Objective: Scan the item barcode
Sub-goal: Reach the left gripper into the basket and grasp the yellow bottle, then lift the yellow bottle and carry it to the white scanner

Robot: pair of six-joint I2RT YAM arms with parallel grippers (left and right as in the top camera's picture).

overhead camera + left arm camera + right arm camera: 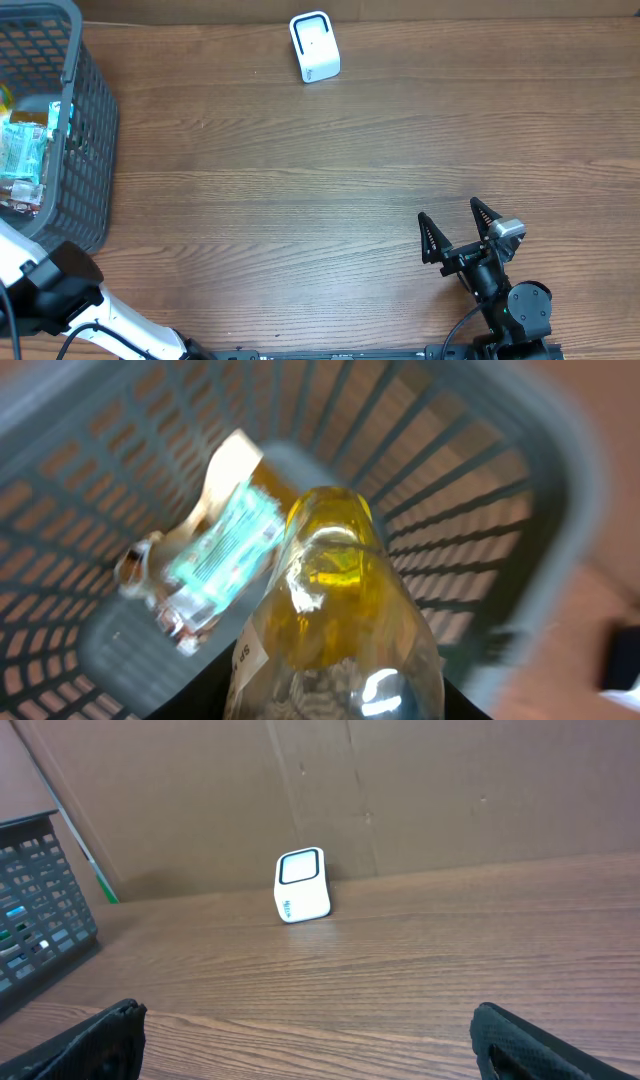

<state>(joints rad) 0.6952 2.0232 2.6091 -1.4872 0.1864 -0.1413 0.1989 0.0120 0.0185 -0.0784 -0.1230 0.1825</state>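
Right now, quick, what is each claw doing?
Left gripper: closing around a yellow bottle, over the basket.
Right gripper: open, holding nothing.

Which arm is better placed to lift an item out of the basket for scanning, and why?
Left. The left arm reaches beside the basket, and its wrist camera looks straight at the yellow bottle between its fingers. The right gripper hangs open well away from it.
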